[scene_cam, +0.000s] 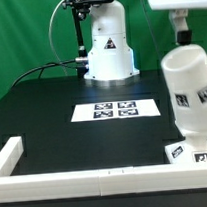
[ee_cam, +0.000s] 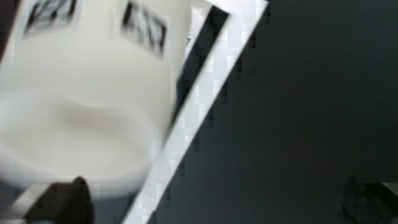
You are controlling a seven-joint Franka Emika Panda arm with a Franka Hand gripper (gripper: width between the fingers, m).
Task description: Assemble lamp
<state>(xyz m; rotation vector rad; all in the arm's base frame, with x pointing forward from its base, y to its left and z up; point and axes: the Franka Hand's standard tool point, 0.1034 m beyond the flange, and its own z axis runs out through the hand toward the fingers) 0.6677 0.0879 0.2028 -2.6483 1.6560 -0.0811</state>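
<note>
The tapered white shade (scene_cam: 191,90) stands tilted at the exterior view's right, on top of the blocky base (scene_cam: 190,152), whose tags show below it. The bulb is hidden. My gripper (scene_cam: 181,31) hangs just above the shade's top and is apart from it. The wrist view is blurred. It shows the shade (ee_cam: 80,110) from above, off to one side of my gripper (ee_cam: 214,205). The two dark fingertips (ee_cam: 63,200) stand wide apart with table, rail and part of the shade in view between them, so the gripper is open and empty.
The marker board (scene_cam: 117,111) lies at the table's middle. The robot's white pedestal (scene_cam: 108,51) stands behind it. A low white rail (scene_cam: 57,177) runs along the front edge and up the left side. It crosses the wrist view (ee_cam: 205,100) beside the shade.
</note>
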